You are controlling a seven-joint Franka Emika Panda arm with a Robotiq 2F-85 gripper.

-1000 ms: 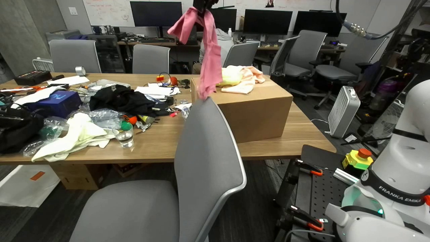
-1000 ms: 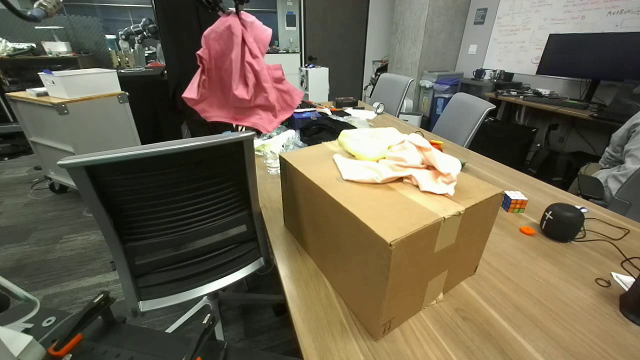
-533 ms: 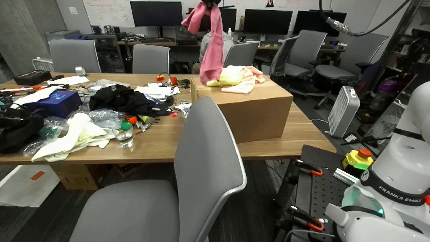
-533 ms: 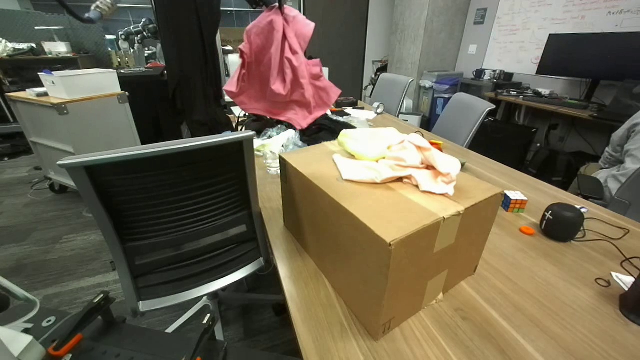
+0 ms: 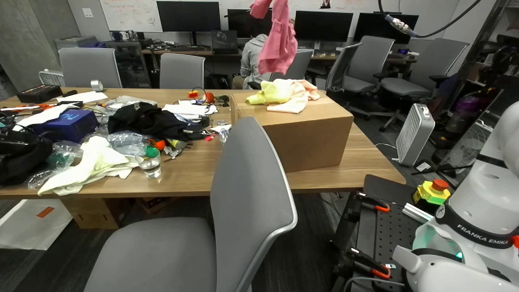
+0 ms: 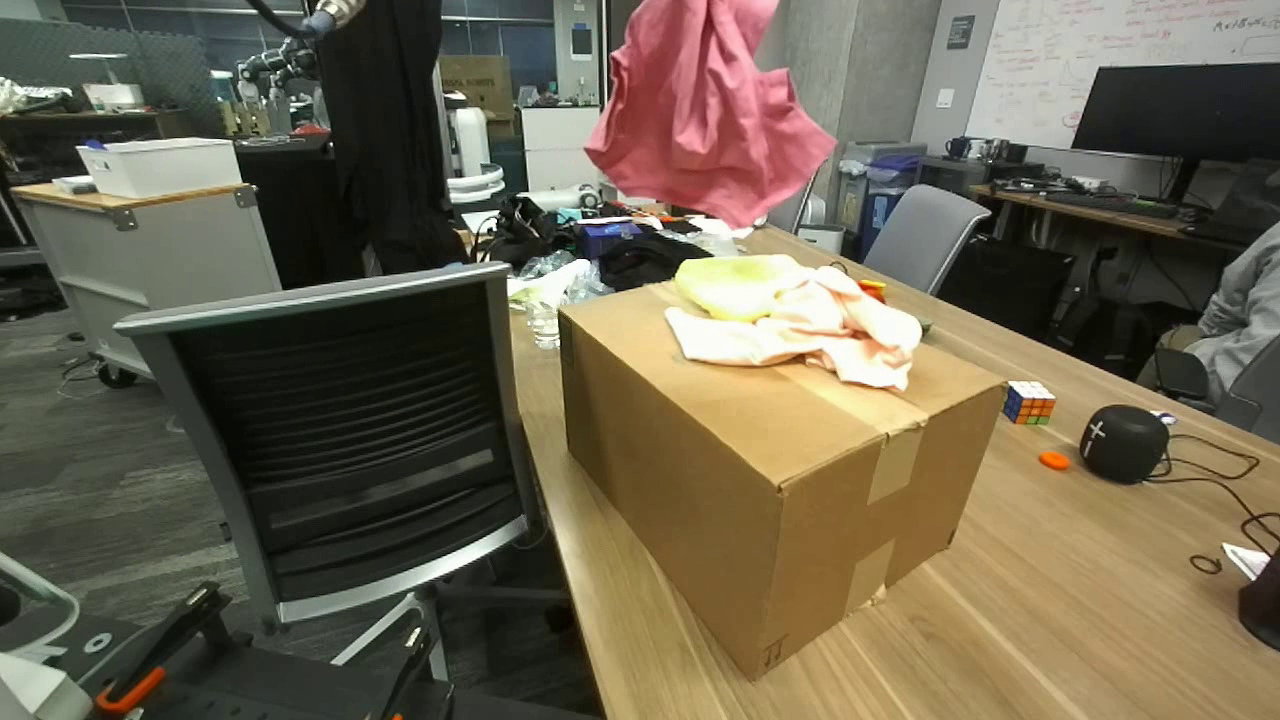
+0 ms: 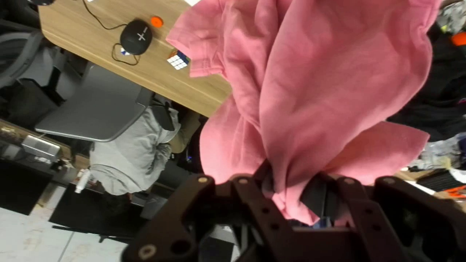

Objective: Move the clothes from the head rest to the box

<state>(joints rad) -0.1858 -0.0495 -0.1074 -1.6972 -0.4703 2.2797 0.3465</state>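
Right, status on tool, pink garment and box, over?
Tool shut on pink garment. It hangs free, not yet on box. Yellow-green garment and peach garment lie on top, perhaps in the way.

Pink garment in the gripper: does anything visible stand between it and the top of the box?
Nothing visible does. In both exterior views the pink garment hangs higher than the box, with a gap showing below its hem. The yellow-green garment and the peach garment lie on the box top, so it may settle on them.
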